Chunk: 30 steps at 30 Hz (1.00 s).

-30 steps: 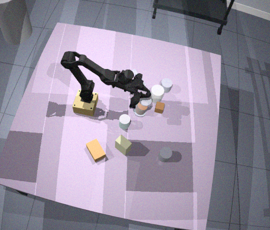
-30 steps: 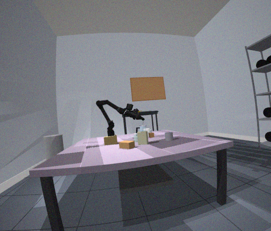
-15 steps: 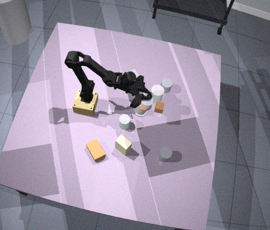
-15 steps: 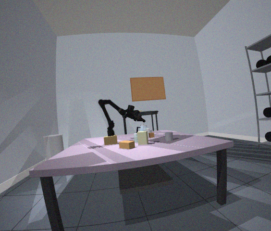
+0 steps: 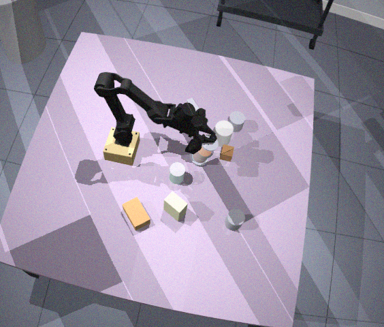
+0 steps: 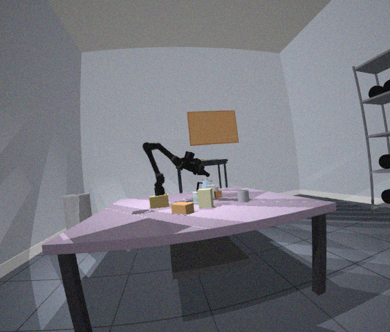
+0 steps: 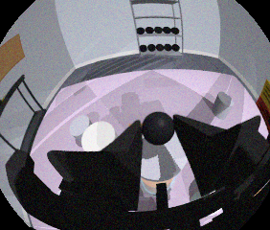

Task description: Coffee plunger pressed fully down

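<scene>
Clamped partway on the dark round knob (image 7: 158,126) of the coffee plunger, the gripper (image 5: 204,139) hangs directly over the press (image 5: 201,154), its two black fingers closing in on the ball from either side. From the wrist view the knob sits right between them, with the press's pale lid and orange-brown contents visible below. The press itself stands upright on the table (image 5: 62,182), roughly in the middle, a little way out from the arm's yellow base block (image 5: 121,146).

Around it the pale lilac tabletop is crossed by broad bands of light and shadow. A tall white cylinder (image 5: 224,131) stands just beside the press, with a grey one (image 5: 237,120) behind that, and a small brown cube (image 5: 227,152) sits just off the press's side — whether it touches, I cannot tell. Nearer the front edge are another white cylinder (image 5: 177,172), a cream block (image 5: 175,206), an orange block (image 5: 135,212) and a grey cylinder (image 5: 235,219), all well apart from one another.

The room is plain — grey tiled floor (image 6: 245,286), pale walls, an orange panel (image 6: 212,126) on the far wall, a dark side table (image 6: 213,162) beneath it. Metal shelving (image 6: 384,128) with dark round objects stands against the right-hand wall.
</scene>
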### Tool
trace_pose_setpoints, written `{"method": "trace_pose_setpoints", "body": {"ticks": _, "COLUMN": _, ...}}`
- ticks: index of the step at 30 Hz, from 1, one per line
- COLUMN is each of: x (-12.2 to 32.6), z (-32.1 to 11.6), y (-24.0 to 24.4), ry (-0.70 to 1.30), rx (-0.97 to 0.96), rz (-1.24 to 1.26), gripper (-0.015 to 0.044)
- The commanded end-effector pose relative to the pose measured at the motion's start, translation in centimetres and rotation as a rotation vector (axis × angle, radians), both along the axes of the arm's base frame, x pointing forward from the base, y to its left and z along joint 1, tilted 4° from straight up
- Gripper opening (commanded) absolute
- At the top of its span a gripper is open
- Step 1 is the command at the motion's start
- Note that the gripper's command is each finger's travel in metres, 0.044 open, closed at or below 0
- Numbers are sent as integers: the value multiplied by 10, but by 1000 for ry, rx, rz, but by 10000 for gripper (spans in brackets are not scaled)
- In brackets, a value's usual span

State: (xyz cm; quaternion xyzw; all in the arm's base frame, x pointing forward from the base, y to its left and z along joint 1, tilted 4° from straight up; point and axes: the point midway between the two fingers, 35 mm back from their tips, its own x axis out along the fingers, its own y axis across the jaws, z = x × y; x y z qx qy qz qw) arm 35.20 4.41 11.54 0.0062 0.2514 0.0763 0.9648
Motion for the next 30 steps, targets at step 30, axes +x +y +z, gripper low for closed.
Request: {"method": "trace_pose_setpoints", "body": {"ticks": 30, "x": 4, "z": -10, "y": 1, "ry": 41, "rx": 3, "rz": -2, "gripper": 122}}
